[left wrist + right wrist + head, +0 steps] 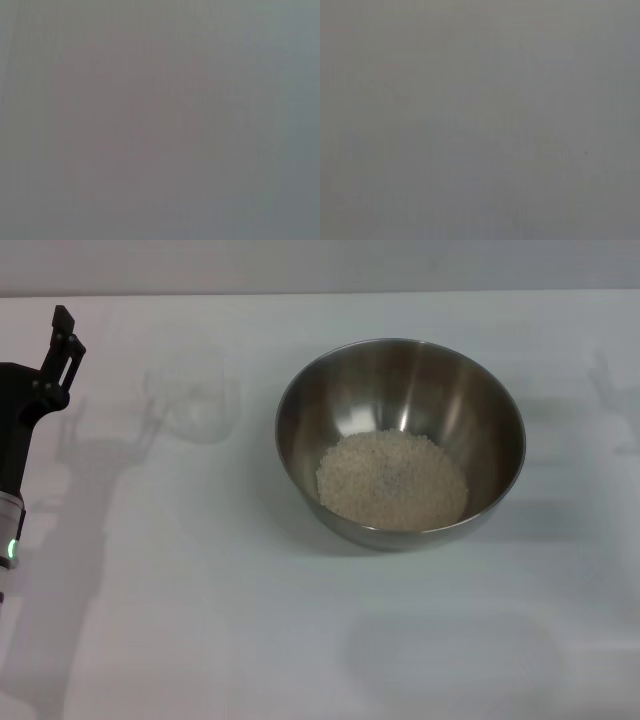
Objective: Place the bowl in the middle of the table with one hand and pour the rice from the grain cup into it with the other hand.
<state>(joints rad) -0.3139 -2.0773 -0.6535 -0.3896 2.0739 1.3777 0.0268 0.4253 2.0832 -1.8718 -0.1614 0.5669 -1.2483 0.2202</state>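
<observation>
Only the head view gives us anything; both wrist views are blank grey. The shiny round stainless-steel bowl (400, 440) sits mid white table (200, 620), holding pale rice (392, 480). The clear plastic grain cup (197, 395) stands left of it. The left gripper (62, 345) is at the left edge, empty; its jaws are wide open.

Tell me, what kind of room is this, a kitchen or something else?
Probably a test bench or lab rather than a real kitchen. A plain white table holds only a steel bowl of rice and a clear grain cup, and a robot's left pincer stands at the table's left edge.
</observation>
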